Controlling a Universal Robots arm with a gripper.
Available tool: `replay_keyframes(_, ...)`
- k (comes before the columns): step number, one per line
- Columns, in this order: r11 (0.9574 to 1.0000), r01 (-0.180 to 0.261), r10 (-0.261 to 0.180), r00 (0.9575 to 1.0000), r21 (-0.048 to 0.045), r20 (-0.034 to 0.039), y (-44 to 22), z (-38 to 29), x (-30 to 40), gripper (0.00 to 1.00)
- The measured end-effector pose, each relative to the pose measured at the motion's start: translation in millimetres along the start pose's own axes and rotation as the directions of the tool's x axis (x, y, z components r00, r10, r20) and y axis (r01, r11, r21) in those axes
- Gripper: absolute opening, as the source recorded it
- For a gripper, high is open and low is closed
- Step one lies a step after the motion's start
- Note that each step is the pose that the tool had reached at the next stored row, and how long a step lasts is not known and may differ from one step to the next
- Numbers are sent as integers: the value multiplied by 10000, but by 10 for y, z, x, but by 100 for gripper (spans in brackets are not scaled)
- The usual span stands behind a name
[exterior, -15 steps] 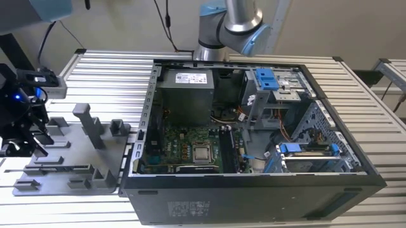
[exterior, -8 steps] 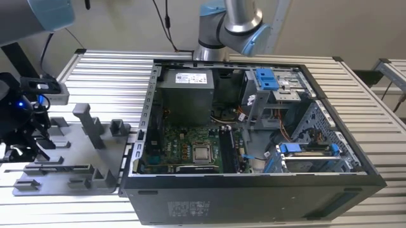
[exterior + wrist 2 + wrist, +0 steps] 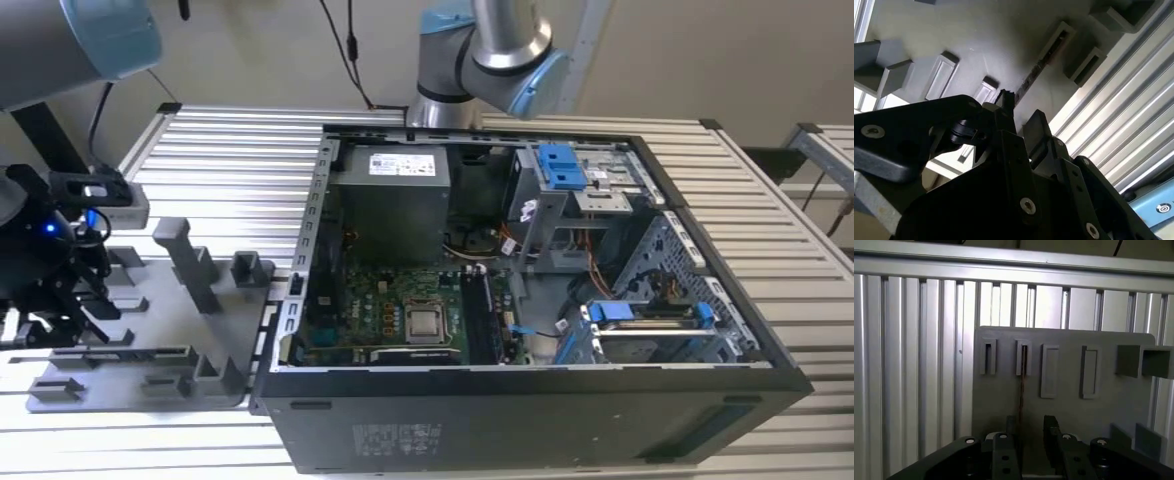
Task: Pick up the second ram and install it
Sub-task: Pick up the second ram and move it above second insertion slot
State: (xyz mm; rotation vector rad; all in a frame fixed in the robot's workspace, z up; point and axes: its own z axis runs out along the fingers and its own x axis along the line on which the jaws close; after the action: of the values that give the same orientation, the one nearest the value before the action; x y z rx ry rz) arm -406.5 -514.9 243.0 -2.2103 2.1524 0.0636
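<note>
The end effector [image 3: 1029, 424] stood spread astride the second ram [image 3: 1022, 385], upright in a slot of the grey fixture [image 3: 1104, 405]. The ram sat off-centre, so closing could tilt or jam it.

The arm [image 3: 497, 22] is a smooth silver-grey tube with thick rounded joints [image 3: 461, 70], each closed by a pale blue cap [image 3: 545, 85]. Its far end carries a black housing [image 3: 34, 265] with a small glowing blue light [image 3: 51, 228], and a pale grey box [image 3: 96, 190] is fixed on top. The tool [image 3: 1030, 426] is matt black all over. It is built from flat angular bars [image 3: 949, 460] that link to two blocky, square-tipped fingers [image 3: 1050, 427]. Round silver screws [image 3: 970, 441] mark the pivots of the bars. In the second wrist view the same screw heads are set into wide black plates, with a strip of bare grey metal beneath them.
</note>
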Motion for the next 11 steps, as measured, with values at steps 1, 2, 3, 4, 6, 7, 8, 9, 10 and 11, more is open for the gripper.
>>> replay_keyframes(1,10000,0,0,10000,-1,0,0,3,0,36)
replay_keyframes(2,10000,0,0,10000,0,0,0,7,1,36)
replay_keyframes(3,10000,0,0,10000,3,3,-1,14,1,36)
replay_keyframes(4,10000,0,0,10000,1,1,0,17,1,36)
replay_keyframes(6,10000,1,-1,10000,-1,0,0,22,2,36)
replay_keyframes(7,10000,2,-2,10000,0,0,-1,26,2,36)
replay_keyframes(8,10000,3,-3,10000,0,1,-1,29,2,36)
replay_keyframes(9,10000,3,-3,10000,2,2,-1,34,3,36)
replay_keyframes(10,10000,4,-4,10000,2,2,-1,41,3,36)
replay_keyframes(11,10000,4,-4,10000,1,2,-1,50,4,36)
